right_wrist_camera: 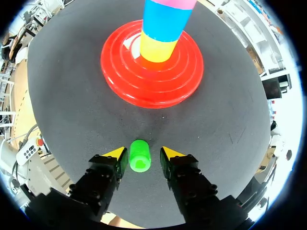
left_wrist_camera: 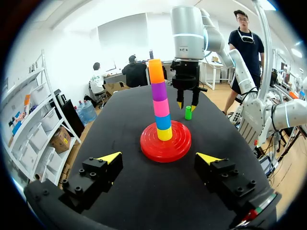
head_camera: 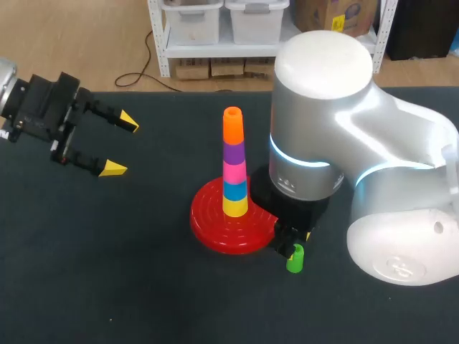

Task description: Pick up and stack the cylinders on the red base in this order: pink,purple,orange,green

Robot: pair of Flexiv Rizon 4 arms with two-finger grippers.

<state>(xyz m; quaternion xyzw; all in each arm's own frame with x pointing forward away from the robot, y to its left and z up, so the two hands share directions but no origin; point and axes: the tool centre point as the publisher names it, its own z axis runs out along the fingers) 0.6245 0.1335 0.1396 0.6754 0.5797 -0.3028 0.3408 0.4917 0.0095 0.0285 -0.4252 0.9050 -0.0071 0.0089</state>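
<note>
The red base (head_camera: 215,226) carries a stack (head_camera: 234,163) of yellow, blue, pink, purple and orange cylinders, orange on top. A small green cylinder (head_camera: 295,259) stands upright on the table just right of the base. My right gripper (head_camera: 290,245) points straight down over it. In the right wrist view the green cylinder (right_wrist_camera: 140,155) sits between the yellow tips of my right gripper (right_wrist_camera: 144,154), and a thin gap shows on one side. My left gripper (head_camera: 115,147) hangs open and empty at the far left, well away from the stack (left_wrist_camera: 159,98).
The black table (head_camera: 107,287) spreads around the base. The bulky right arm (head_camera: 337,143) rises close beside the stack, on its right.
</note>
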